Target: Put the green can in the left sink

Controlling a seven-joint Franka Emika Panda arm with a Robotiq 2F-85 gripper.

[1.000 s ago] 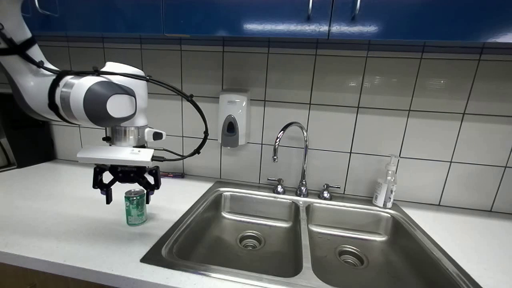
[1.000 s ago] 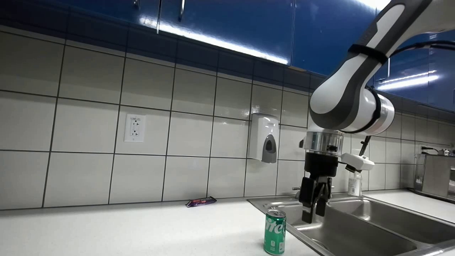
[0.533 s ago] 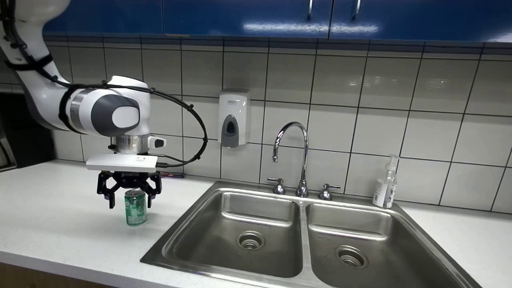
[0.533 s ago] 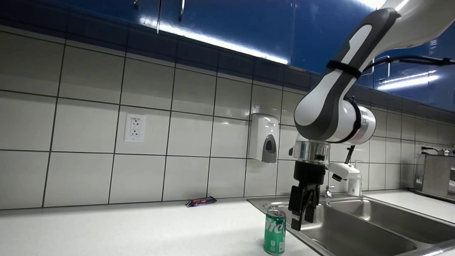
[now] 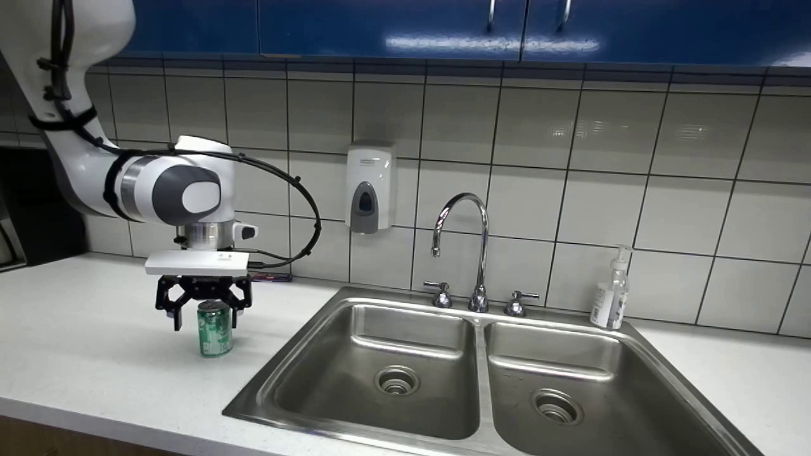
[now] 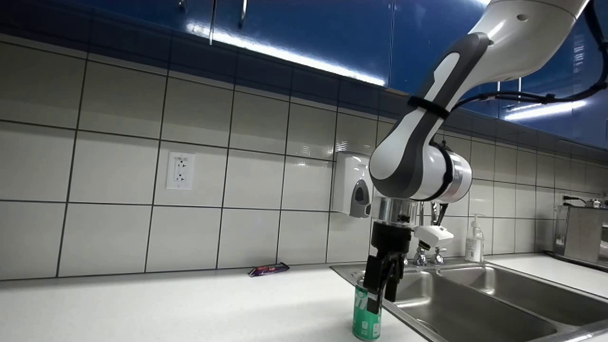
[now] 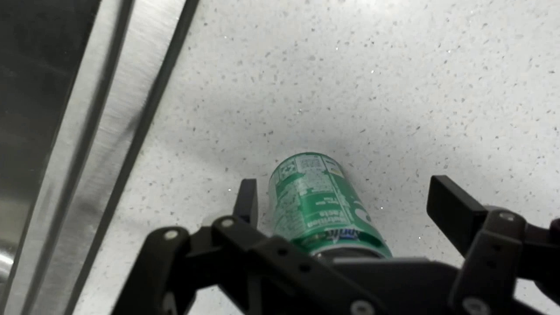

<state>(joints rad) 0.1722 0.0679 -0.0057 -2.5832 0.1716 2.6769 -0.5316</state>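
Gripper [image 6: 382,303] closer, green can [image 6: 365,325] partly hidden

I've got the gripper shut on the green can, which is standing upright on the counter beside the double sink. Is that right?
Not quite: the gripper is open, not shut. The wrist view shows it spread wider than the green can, with counter showing on either side. The can does stand upright on the counter beside the double sink.
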